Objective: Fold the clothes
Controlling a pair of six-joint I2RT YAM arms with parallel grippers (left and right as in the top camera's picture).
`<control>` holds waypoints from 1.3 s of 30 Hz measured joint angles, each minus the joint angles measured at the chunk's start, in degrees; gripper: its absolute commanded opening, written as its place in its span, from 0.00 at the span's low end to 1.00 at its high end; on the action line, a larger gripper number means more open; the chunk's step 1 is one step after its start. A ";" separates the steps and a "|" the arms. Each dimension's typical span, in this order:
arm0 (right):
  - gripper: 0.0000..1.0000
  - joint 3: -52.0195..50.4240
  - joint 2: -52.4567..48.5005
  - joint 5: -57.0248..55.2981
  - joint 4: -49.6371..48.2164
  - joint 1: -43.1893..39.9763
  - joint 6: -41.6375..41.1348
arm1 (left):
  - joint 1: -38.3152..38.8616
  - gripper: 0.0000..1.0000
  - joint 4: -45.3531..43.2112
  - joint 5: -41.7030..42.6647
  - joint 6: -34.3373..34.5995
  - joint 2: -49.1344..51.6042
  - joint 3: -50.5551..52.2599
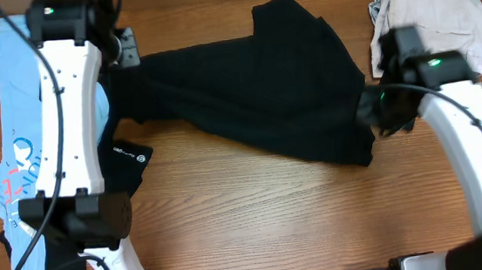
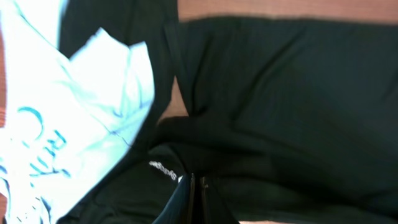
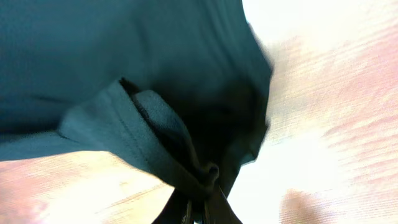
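Observation:
The black T-shirt (image 1: 255, 90) lies stretched and rumpled across the middle of the table. At its left end my left gripper (image 1: 124, 51) is shut on a bunch of the fabric. In the left wrist view the fingers (image 2: 198, 186) pinch black cloth (image 2: 280, 93) beside the light-blue printed tee (image 2: 74, 106). My right gripper (image 1: 372, 110) is shut on the shirt's right edge. In the right wrist view its jaws (image 3: 200, 202) clamp a rolled fold of hem (image 3: 155, 130) well above the wood.
The light-blue tee (image 1: 11, 111) lies under the left arm at the table's left side. A black garment with a white logo (image 1: 129, 153) sits beside it. A heap of pale clothes (image 1: 431, 9) fills the back right corner. Bare wood (image 1: 275, 219) runs along the front.

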State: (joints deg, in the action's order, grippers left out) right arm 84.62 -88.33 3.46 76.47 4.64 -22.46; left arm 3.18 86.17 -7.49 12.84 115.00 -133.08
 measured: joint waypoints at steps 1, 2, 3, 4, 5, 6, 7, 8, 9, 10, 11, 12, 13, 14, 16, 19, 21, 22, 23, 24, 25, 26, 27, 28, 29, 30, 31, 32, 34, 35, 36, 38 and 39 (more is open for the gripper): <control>0.04 3.67 0.50 -0.70 0.87 0.00 0.33 | -0.17 0.04 0.00 0.02 -0.26 -0.46 -1.14; 0.04 6.60 0.94 -1.51 1.51 0.00 0.70 | -0.24 0.04 0.00 0.02 -0.74 -1.31 -2.54; 0.04 9.44 1.29 -2.01 2.19 0.00 1.05 | -0.33 0.04 0.00 0.02 -1.14 -2.16 -3.74; 0.04 12.28 1.64 -2.73 2.69 0.00 1.40 | -0.35 0.04 0.00 0.00 -1.42 -3.34 -5.01; 0.04 14.84 1.90 -3.28 3.39 -0.02 1.70 | -0.33 0.04 0.07 0.00 -1.68 -4.57 -6.19; 0.04 17.59 2.05 -3.85 4.35 0.00 1.99 | -0.33 0.04 0.24 0.04 -2.05 -6.12 -7.41; 0.04 20.11 2.27 -4.33 4.68 -0.02 2.43 | -0.33 0.04 0.31 0.00 -2.38 -7.87 -8.59; 0.04 22.69 2.45 -4.70 5.27 -0.07 2.97 | -0.31 0.04 0.35 0.02 -2.60 -9.46 -9.51; 0.04 24.98 2.60 -5.05 5.90 -0.13 3.23 | -0.28 0.04 0.37 0.02 -2.82 -11.15 -10.23; 0.04 27.08 2.75 -5.42 6.25 -0.26 3.45 | -0.28 0.04 0.35 0.02 -3.02 -13.09 -10.93; 0.04 29.46 3.02 -5.70 6.91 -0.63 3.89 | -0.28 0.04 0.22 0.00 -3.28 -14.78 -11.43; 0.04 32.11 3.32 -5.97 7.56 -1.27 4.44 | -0.28 0.04 -0.17 0.00 -3.65 -16.74 -11.82; 0.04 34.25 3.72 -6.23 7.93 -1.92 4.74 | -0.28 0.04 -0.57 0.00 -3.89 -18.60 -12.11; 0.04 36.87 4.15 -6.49 8.41 -2.91 5.22 | -0.28 0.04 -1.07 0.00 -4.07 -20.22 -12.20; 0.04 41.57 5.44 -6.75 9.11 -5.14 6.10 | -0.28 0.04 -2.36 0.00 -4.28 -23.56 -12.33; 0.04 48.43 8.50 -6.99 9.38 -8.59 7.61 | -0.28 0.04 -3.89 0.02 -4.59 -28.35 -12.44; 0.04 52.37 11.28 -6.99 9.29 -9.94 9.27 | -0.28 0.04 -4.57 0.04 -4.94 -31.54 -12.44; 0.04 54.40 13.16 -7.17 9.05 -10.29 10.43 | -0.28 0.04 -4.98 0.02 -5.16 -33.86 -12.48; 0.04 55.34 14.21 -7.30 8.87 -10.29 10.99 | -0.28 0.04 -5.07 0.02 -5.22 -34.69 -12.50; 0.04 56.50 15.69 -7.39 8.74 -10.29 11.76 | -0.28 0.04 -5.25 0.02 -5.35 -36.13 -12.52; 0.04 57.46 17.07 -7.54 8.46 -10.29 12.46 | -0.28 0.04 -5.27 0.02 -5.40 -37.62 -12.59; 0.04 58.29 18.45 -7.67 8.20 -10.29 13.29 | -0.28 0.04 -5.31 0.02 -5.42 -38.73 -12.66; 0.04 58.88 19.43 -7.85 7.80 -10.29 13.99 | -0.28 0.04 -5.31 0.02 -5.53 -39.71 -12.90; 0.04 59.47 20.31 -8.02 7.41 -10.29 14.80 | -0.28 0.04 -5.33 0.02 -5.57 -40.37 -13.18; 0.04 59.80 20.72 -8.17 7.13 -10.29 15.41 | -0.28 0.04 -5.42 0.02 -5.79 -40.85 -13.49; 0.04 59.98 20.85 -8.22 6.91 -10.29 16.22 | -0.28 0.04 -5.49 0.00 -5.97 -40.98 -13.77; 0.04 59.95 20.81 -8.24 6.75 -10.32 16.81 | -0.28 0.04 -5.55 0.00 -6.03 -40.96 -13.97; 0.04 59.67 20.37 -8.20 6.64 -10.32 17.59 | -0.28 0.04 -5.66 0.00 -6.23 -40.59 -13.97; 0.04 59.14 18.60 -8.00 6.29 -10.32 19.21 | -0.28 0.04 -5.86 -0.04 -6.62 -39.19 -13.97; 0.04 58.93 17.44 -7.76 5.73 -10.32 19.96 | -0.28 0.04 -6.36 -0.07 -6.93 -37.70 -13.97; 0.04 58.84 15.91 -7.58 5.33 -10.34 20.81 | -0.28 0.04 -7.02 -0.11 -7.23 -36.06 -13.97; 0.04 58.73 12.11 -7.15 3.96 -10.34 22.43 | -0.28 0.04 -8.59 -0.22 -7.87 -32.26 -13.97; 0.04 58.58 9.88 -6.97 2.99 -10.34 23.26 | -0.28 0.04 -9.44 -0.24 -8.39 -29.92 -13.97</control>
State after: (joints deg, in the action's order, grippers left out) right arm 143.20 -78.46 -3.51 79.46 -5.69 0.80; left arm 2.90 76.73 -7.73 4.45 85.08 -147.04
